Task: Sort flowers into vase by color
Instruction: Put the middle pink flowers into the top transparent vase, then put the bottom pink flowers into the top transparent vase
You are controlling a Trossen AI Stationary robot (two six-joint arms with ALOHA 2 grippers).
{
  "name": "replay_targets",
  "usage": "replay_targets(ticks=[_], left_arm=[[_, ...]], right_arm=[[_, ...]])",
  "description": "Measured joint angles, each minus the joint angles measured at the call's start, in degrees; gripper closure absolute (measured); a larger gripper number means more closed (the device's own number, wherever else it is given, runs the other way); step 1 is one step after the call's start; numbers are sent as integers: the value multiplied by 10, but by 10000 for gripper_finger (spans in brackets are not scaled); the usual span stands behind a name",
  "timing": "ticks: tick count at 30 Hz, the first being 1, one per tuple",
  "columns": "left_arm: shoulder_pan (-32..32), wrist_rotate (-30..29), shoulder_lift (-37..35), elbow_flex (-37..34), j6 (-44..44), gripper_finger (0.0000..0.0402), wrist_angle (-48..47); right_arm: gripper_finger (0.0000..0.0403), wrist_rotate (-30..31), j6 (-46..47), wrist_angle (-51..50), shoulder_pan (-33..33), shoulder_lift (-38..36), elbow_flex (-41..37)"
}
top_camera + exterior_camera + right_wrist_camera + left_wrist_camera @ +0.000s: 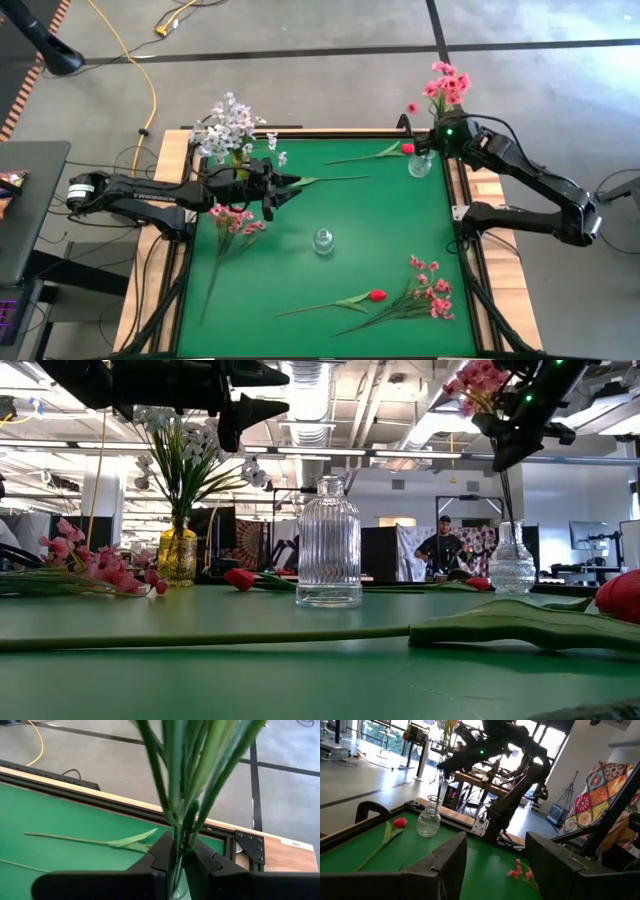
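My right gripper (440,135) is shut on a pink many-bloom spray (447,85) above a clear vase (420,164) at the far right corner. Its stems (505,495) run down into the vase's neck. My left gripper (285,185) is open and empty, above the table's left half, beside a yellow vase (177,555) that holds whitish-lavender flowers (230,125). A second pink spray (235,222) lies at the left and a third (430,292) at the near right. Red buds (407,149) lie near the clear vase and near the front (377,296). My right gripper pinches the spray's bundled green stems (179,827) between its two fingers, below the blooms. The fingers lie across the stems. The spray stands about upright, blooms above the fingers, with its lower stems hanging down into the clear vase's neck (510,528).
An empty ribbed clear vase (323,240) stands at the middle of the green mat. A long green stem with a leaf (335,180) lies just past my left gripper. The mat has a raised black frame (465,215). A person (440,548) stands far behind the table.
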Motion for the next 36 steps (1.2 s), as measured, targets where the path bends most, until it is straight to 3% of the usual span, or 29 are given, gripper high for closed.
replay_targets(ticks=[7,14,17,29,36], left_arm=[[0,0,0,0,-1,212,0],[0,0,0,0,-1,212,0],[0,0,0,0,-1,212,0],[0,0,0,0,-1,212,0],[0,4,0,0,-1,212,0]], right_arm=[[272,-9,0,-4,0,-2,0],[166,-92,4,-58,0,-2,0],[137,-132,15,-93,0,-1,0],[127,-310,28,-166,0,-1,0],[127,-362,110,-174,39,-1,7]])
